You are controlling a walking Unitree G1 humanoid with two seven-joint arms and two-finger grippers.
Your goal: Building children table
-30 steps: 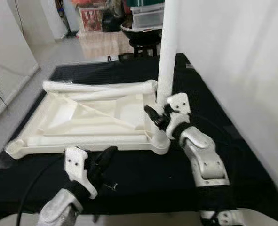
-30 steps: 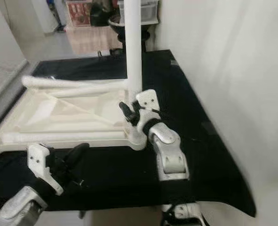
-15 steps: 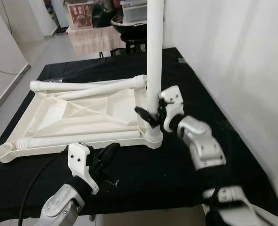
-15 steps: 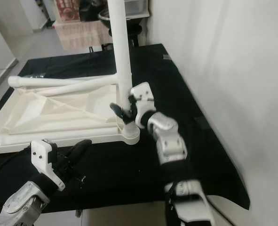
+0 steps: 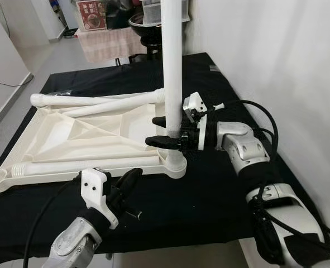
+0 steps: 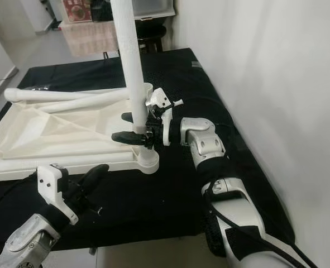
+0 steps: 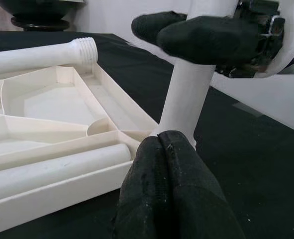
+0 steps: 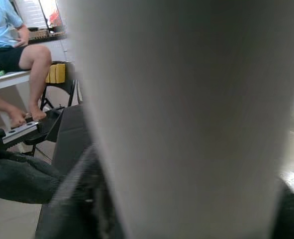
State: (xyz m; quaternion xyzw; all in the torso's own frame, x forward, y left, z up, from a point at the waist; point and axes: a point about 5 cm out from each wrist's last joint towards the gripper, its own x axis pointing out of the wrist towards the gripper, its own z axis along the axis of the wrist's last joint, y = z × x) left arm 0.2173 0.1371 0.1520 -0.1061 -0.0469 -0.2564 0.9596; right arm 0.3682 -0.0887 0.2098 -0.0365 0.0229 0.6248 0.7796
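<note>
A white plastic tabletop (image 5: 81,137) lies upside down on the black cloth. One white table leg (image 5: 172,78) stands upright in the near right corner socket (image 5: 175,164). My right gripper (image 5: 152,130) reaches in from the right and is shut on this leg low down, one black finger on either side. Up close the leg (image 8: 186,114) is a wide pale column. Further legs lie flat: two along the far edge (image 5: 97,100) and one along the near edge (image 5: 86,164). My left gripper (image 5: 132,181) hovers in front of the tabletop, shut on nothing, its fingertips (image 7: 166,164) facing the corner socket.
A white wall runs close along the right side of the black-covered table (image 5: 209,190). A black round stool and boxes (image 5: 148,25) stand beyond the far end. A seated person (image 8: 17,45) shows behind the leg. The right arm's black cable (image 5: 262,111) loops over the cloth.
My right wrist has turned around the upright leg, so its fingers now lie level and point left. The camera shifted. The left gripper has barely moved.
</note>
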